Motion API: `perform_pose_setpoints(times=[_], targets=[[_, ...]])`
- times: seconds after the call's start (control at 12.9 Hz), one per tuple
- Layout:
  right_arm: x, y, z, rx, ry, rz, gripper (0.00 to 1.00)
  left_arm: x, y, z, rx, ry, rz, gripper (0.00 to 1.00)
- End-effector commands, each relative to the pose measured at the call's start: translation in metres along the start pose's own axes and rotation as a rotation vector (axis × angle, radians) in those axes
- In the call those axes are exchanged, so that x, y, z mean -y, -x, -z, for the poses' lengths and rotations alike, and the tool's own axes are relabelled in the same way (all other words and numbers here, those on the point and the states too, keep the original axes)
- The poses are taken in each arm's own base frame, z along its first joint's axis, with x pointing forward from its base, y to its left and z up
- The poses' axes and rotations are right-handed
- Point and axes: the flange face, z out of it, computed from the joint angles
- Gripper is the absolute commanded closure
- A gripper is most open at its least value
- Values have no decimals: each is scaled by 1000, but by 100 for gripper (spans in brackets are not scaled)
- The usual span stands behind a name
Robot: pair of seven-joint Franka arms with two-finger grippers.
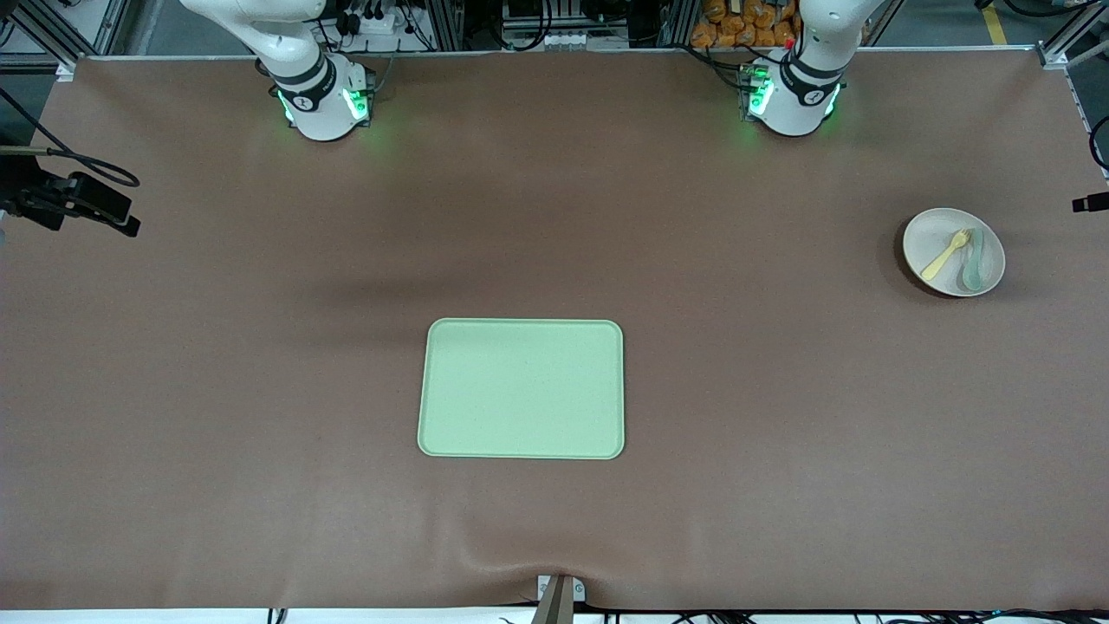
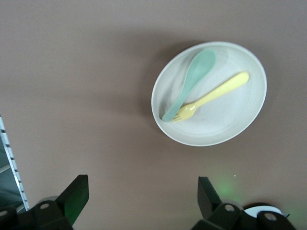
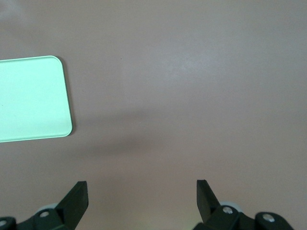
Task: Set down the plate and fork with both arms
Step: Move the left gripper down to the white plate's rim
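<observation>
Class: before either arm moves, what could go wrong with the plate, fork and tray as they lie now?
1. The fork lies in the plate touching a spoon; the left gripper, open above, might nudge or grab the spoon.
2. Lifting the plate could spill both.
3. The tray lies far off, a long carry.

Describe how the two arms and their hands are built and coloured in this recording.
Both arms are glossy white with black joint bands. The right arm and the left arm each show green lights glowing at the base and a small dark round mark on the shell. Cables cluster by the left arm's base. The left hand and the right hand each have two black, wedge-shaped fingers on grey mounts with small screws.
</observation>
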Motion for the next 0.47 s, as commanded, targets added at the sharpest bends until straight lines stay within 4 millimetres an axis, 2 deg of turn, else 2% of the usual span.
perform_pose_setpoints(times=[0.0,0.23,0.39], targets=[[-2,2,2,0,-1,2,0,12,19,-24,10,21,-35,0],[-2,2,2,0,-1,2,0,36,34,-67,-27,31,-108,0],[-2,2,2,0,-1,2,0,45,31,-90,-59,16,-150,0]])
